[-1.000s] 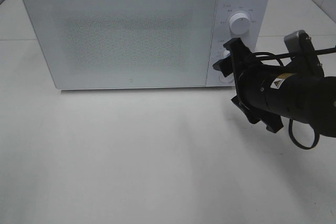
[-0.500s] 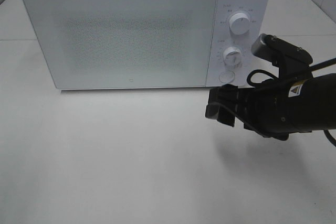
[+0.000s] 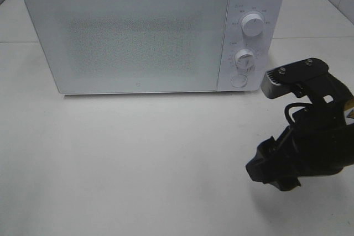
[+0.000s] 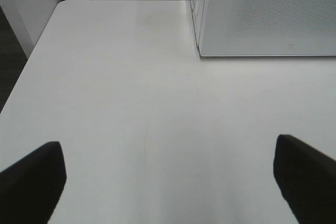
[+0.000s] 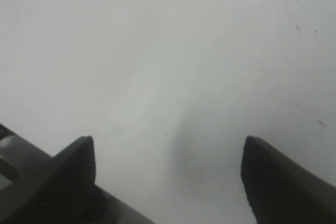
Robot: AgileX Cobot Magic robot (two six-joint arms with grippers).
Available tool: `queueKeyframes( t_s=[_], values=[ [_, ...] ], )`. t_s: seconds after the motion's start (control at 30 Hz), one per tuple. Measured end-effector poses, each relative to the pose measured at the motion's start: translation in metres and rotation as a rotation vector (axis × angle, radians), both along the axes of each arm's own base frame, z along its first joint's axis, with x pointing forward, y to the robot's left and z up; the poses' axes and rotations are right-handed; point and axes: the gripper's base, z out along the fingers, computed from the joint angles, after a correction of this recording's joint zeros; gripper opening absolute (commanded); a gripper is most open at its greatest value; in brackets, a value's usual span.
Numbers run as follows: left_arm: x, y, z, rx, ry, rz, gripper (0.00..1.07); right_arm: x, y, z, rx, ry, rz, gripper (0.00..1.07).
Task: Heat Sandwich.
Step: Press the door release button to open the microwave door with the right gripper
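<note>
Nearest, low on the right of the high view: right fingers (image 3: 271,167), black, hanging over the bench (image 3: 138,164) and well apart from the microwave. From the right wrist camera, the same right fingers (image 5: 283,182) spread wide with only white bench (image 5: 168,51) between them; gripping nothing, touching nothing.

From the left wrist camera: left fingers (image 4: 31,182) likewise spread wide, one dark tip at each lower corner of the picture, with open bench (image 4: 157,103) between. Pinching nothing. Out of sight in the high view.

Further back, at the rear of the bench: white microwave (image 3: 138,37), standing square, its frosted dotted door (image 3: 127,37) shut. Seen also from the left wrist, one lower front corner of the microwave (image 4: 268,14) resting on the bench.

On the control panel at the right of the door, top to bottom: upper dial (image 3: 253,26), lower dial (image 3: 244,58), round button (image 3: 238,80). Small grey marks around both dials, too fine to read.

Sandwich: in none of the three views; cannot tell where, nothing readable through the frosted door.
</note>
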Motion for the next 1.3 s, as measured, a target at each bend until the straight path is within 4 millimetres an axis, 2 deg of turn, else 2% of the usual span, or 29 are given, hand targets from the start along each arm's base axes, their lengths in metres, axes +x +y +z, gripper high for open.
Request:
queueKeyframes(
  t_s=[0.3,0.4,0.47,0.57,0.6,0.63,0.7,0.77,0.93,1.0,1.1,1.3],
  values=[
    [0.000,0.000,0.000,0.000,0.000,0.000,1.04,-0.026,-0.017,0.031,-0.004,-0.055,0.044,0.76],
    [0.000,0.000,0.000,0.000,0.000,0.000,1.04,-0.043,-0.026,0.046,0.015,-0.088,0.052,0.76],
    [0.000,0.000,0.000,0.000,0.000,0.000,1.04,-0.047,-0.029,0.050,0.020,-0.095,0.054,0.76],
    [0.000,0.000,0.000,0.000,0.000,0.000,1.04,-0.066,-0.040,0.071,0.051,-0.141,0.050,0.76],
    [0.000,0.000,0.000,0.000,0.000,0.000,1.04,-0.066,-0.040,0.071,0.051,-0.141,0.050,0.76],
    [0.000,0.000,0.000,0.000,0.000,0.000,1.04,-0.076,-0.046,0.081,0.077,-0.174,0.041,0.76],
    [0.000,0.000,0.000,0.000,0.000,0.000,1.04,-0.086,-0.051,0.087,0.101,-0.187,0.022,0.76],
    [0.000,0.000,0.000,0.000,0.000,0.000,1.04,-0.091,-0.054,0.089,0.106,-0.193,0.017,0.76],
    [0.000,0.000,0.000,0.000,0.000,0.000,1.04,-0.120,-0.080,0.092,0.083,-0.219,-0.088,0.76],
    [0.000,0.000,0.000,0.000,0.000,0.000,1.04,-0.123,-0.083,0.092,0.073,-0.231,-0.105,0.76],
    [0.000,0.000,0.000,0.000,0.000,0.000,1.04,-0.139,-0.097,0.093,0.057,-0.300,-0.178,0.76],
    [0.000,0.000,0.000,0.000,0.000,0.000,1.04,-0.158,-0.109,0.095,0.055,-0.421,-0.274,0.76]
  ],
)
